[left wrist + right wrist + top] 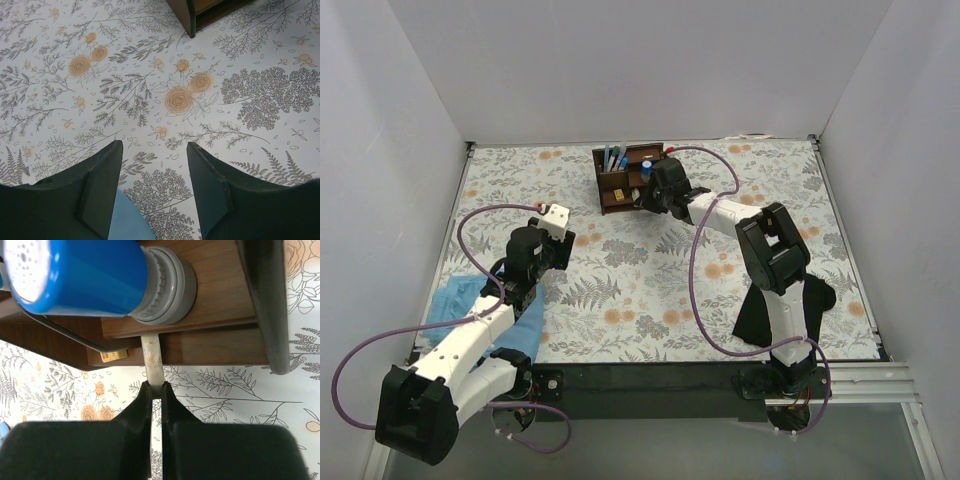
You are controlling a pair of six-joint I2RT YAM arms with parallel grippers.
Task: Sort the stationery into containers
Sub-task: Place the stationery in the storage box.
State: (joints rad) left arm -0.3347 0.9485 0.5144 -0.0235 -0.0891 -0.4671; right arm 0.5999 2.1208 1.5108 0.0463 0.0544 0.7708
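Note:
The dark-brown wooden organiser (pixel 625 178) stands at the back middle of the table, with several pens (pixel 615 158) upright in its tall slots. My right gripper (pixel 650 195) is at its right side, shut on a flat beige piece (pixel 152 360) whose far end touches the organiser's shelf edge (pixel 220 300). The blue-and-grey cylinder (pixel 85 275) stands on that shelf just above. A small tan block (pixel 114 356) sits in a lower compartment. My left gripper (pixel 155 147) is open and empty, well above the table, left of the organiser's corner (pixel 187 15).
A light-blue cloth (pixel 490 310) lies under the left arm and shows between the left fingers (pixel 127 220). A black cloth (pixel 800 310) lies by the right arm's base. White walls close the table on three sides.

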